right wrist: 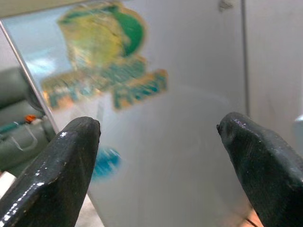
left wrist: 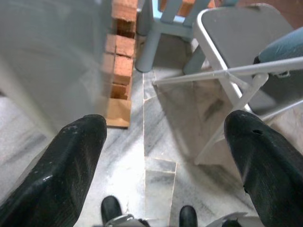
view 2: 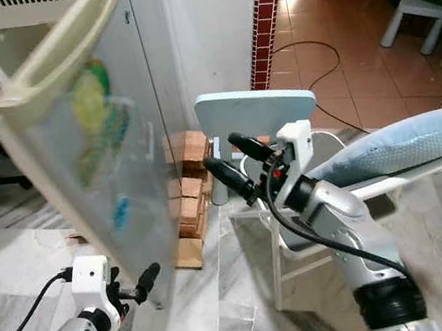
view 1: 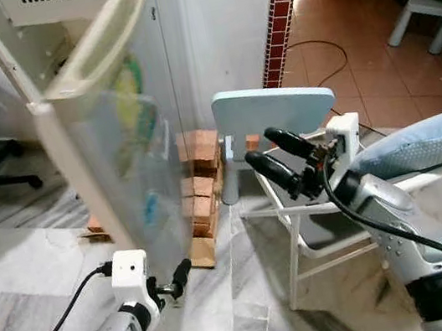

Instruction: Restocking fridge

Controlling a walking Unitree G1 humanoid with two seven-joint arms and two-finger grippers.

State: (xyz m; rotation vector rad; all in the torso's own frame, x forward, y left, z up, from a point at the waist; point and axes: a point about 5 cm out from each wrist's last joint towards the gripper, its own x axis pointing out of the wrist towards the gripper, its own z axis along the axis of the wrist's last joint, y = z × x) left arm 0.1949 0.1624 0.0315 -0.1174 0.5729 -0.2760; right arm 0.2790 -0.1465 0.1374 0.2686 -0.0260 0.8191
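in r wrist view: fridge door [right wrist: 156,123] sticker [right wrist: 106,61]; l wrist: bricks [left wrist: 120,52].

I see stacked red bricks [view 1: 203,177] beside a light blue child's chair [view 1: 271,110], near a white folding chair [view 1: 324,225].

The fridge door [view 1: 112,124] is pale cream-white with a blurred green, yellow and blue sticker [right wrist: 102,56]. The bricks [view 1: 200,190] are orange-brown, the small chair [view 1: 272,106] light blue, the floor [view 1: 19,276] grey-veined white marble, and the far tiles [view 1: 352,33] terracotta.
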